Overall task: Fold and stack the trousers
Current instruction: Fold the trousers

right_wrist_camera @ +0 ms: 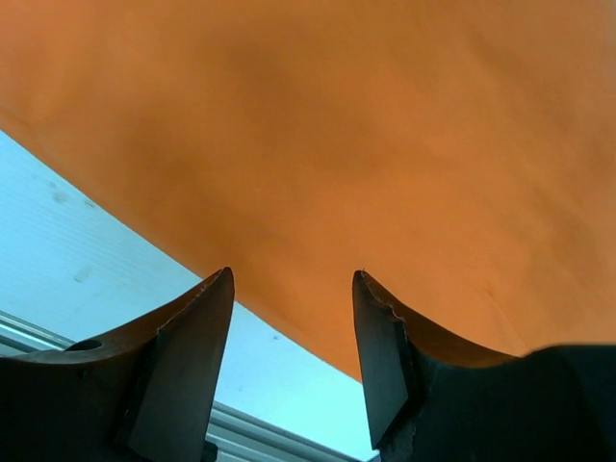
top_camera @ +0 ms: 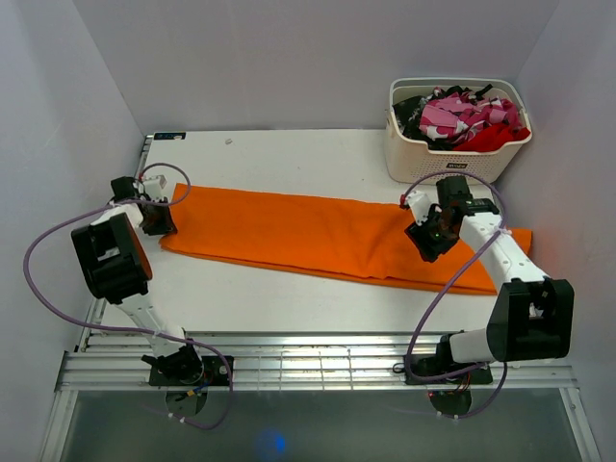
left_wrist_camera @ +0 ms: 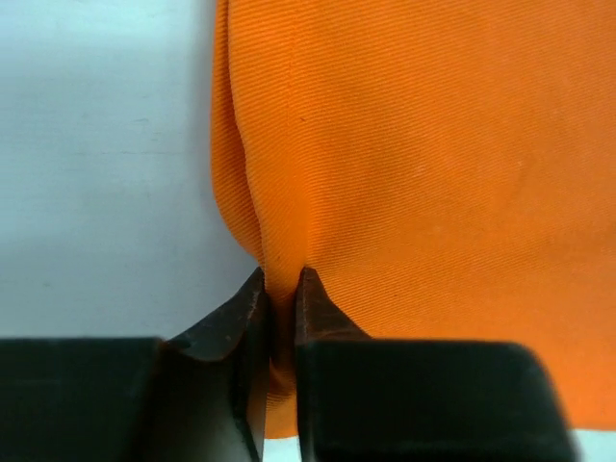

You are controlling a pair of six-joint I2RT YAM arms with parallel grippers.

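The bright-orange trousers [top_camera: 308, 236] lie as a long folded strip across the white table [top_camera: 279, 154], from left to right. My left gripper [top_camera: 162, 223] sits at the strip's left end. In the left wrist view it [left_wrist_camera: 282, 274] is shut on a pinched ridge of the trousers [left_wrist_camera: 433, 144] at their edge. My right gripper [top_camera: 428, 245] hovers over the right part of the strip. In the right wrist view it [right_wrist_camera: 294, 274] is open with nothing between its fingers, the trousers [right_wrist_camera: 337, 125] spread below and beyond them.
A cream laundry basket [top_camera: 452, 154] with red, pink-patterned and black clothes [top_camera: 462, 115] stands at the back right corner. A metal rail [top_camera: 318, 366] runs along the near edge. Walls enclose the table on three sides.
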